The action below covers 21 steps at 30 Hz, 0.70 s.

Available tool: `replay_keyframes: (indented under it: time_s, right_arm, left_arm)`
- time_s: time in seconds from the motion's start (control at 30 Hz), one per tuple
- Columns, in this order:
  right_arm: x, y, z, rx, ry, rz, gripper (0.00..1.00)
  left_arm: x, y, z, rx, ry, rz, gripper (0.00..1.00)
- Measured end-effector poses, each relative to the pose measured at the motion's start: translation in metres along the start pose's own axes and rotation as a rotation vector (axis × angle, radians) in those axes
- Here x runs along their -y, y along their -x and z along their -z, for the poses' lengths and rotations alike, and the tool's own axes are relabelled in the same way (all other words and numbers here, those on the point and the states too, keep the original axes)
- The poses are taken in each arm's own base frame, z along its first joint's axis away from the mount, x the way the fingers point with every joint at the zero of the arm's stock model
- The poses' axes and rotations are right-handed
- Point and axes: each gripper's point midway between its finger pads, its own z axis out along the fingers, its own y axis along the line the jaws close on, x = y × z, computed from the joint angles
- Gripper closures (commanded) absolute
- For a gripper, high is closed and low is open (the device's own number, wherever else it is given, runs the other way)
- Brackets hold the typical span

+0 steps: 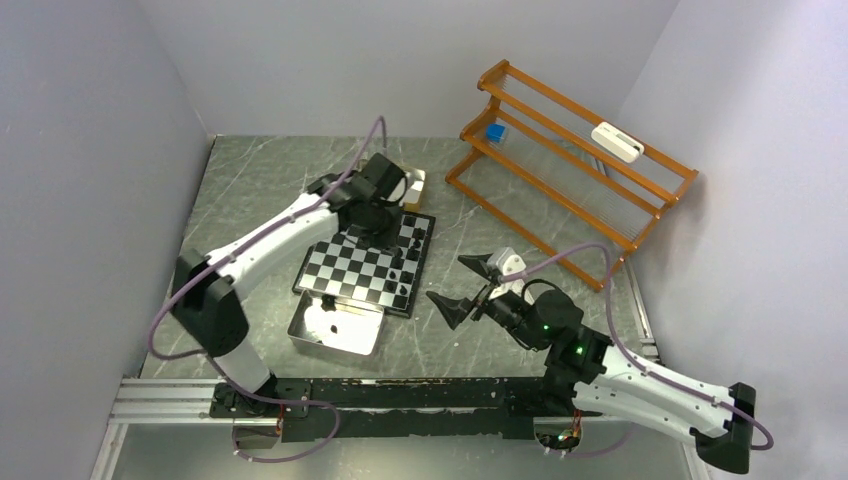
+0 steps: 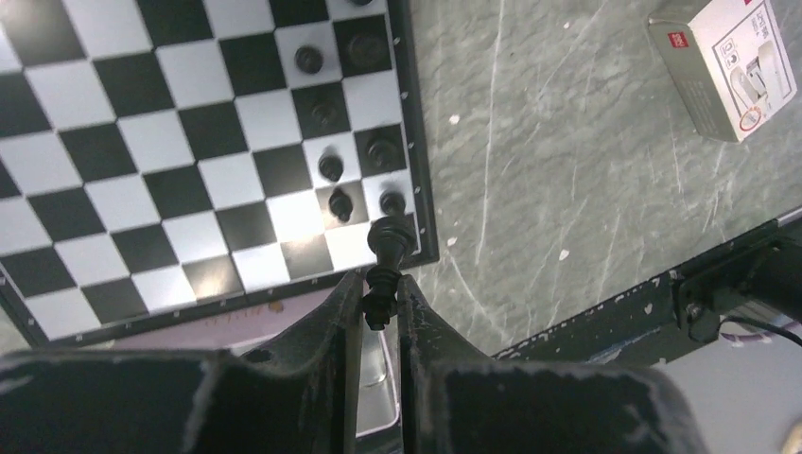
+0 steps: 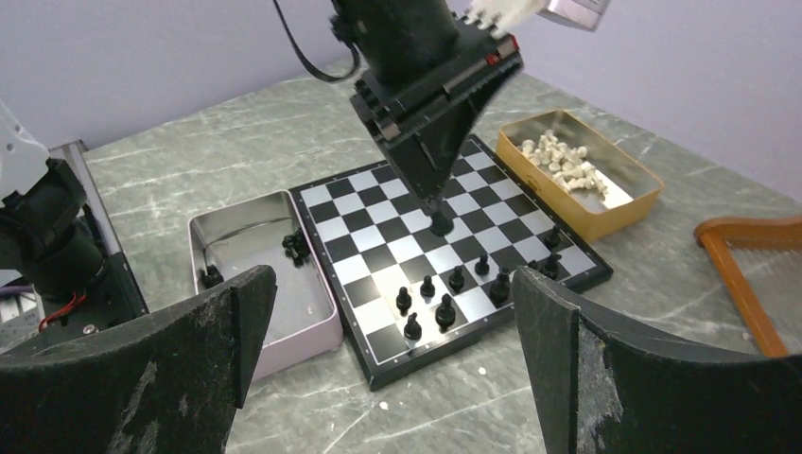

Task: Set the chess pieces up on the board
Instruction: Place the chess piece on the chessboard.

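Jaws of the left gripper (image 2: 378, 305) almost closed, nipping one glossy black turned chess piece (image 2: 384, 248) by its top. Hangs over the flat black-and-white chequered board (image 2: 142, 142), near a corner as the wrist view has it; contact with the square not clear. Jaws of the right gripper (image 1: 446, 278) spread wide, matte black wedge fingers (image 3: 217, 331) holding nothing, off the board's right side. More small black pieces (image 3: 452, 284) upright in short rows along that edge. Against the board's near-left side, a shiny rectangular silver metal tray (image 3: 203, 236) with a few black figures (image 3: 296, 248) inside. Beyond the far corner, a gold tin (image 3: 605, 222) heaped with cream-white pieces (image 3: 563, 159). On the grey-green marbled tabletop (image 1: 260, 190), a small white carton (image 2: 728, 61); further right, an orange tiered rack (image 1: 570, 150).
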Motion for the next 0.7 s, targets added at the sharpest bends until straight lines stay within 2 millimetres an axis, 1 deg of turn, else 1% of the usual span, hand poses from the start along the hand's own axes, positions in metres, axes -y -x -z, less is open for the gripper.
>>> replay_keyframes:
  time_s: [0.13, 0.3, 0.37, 0.5, 0.6, 0.7]
  right_arm:
    - [0.008, 0.005, 0.010, 0.012, -0.037, -0.016, 0.00]
    - [0.016, 0.006, 0.020, 0.012, -0.078, -0.024, 0.00]
    - [0.019, 0.007, 0.023, 0.013, -0.090, -0.025, 0.00]
    - [0.023, 0.008, 0.027, 0.017, -0.110, -0.026, 0.00]
    - [0.024, 0.007, 0.027, 0.013, -0.113, -0.025, 0.00]
    - [0.024, 0.005, 0.027, 0.006, -0.114, -0.024, 0.00]
  left_arm:
    - [0.018, 0.012, -0.023, -0.026, 0.034, -0.056, 0.85]
    - [0.028, 0.016, -0.048, -0.070, 0.090, -0.096, 0.85]
    - [0.027, 0.017, -0.058, -0.088, 0.120, -0.107, 0.85]
    - [0.024, 0.008, -0.073, -0.136, 0.177, -0.134, 0.86]
    - [0.021, 0.001, -0.078, -0.161, 0.204, -0.148, 0.86]
    - [0.019, -0.001, -0.080, -0.169, 0.224, -0.155, 0.87]
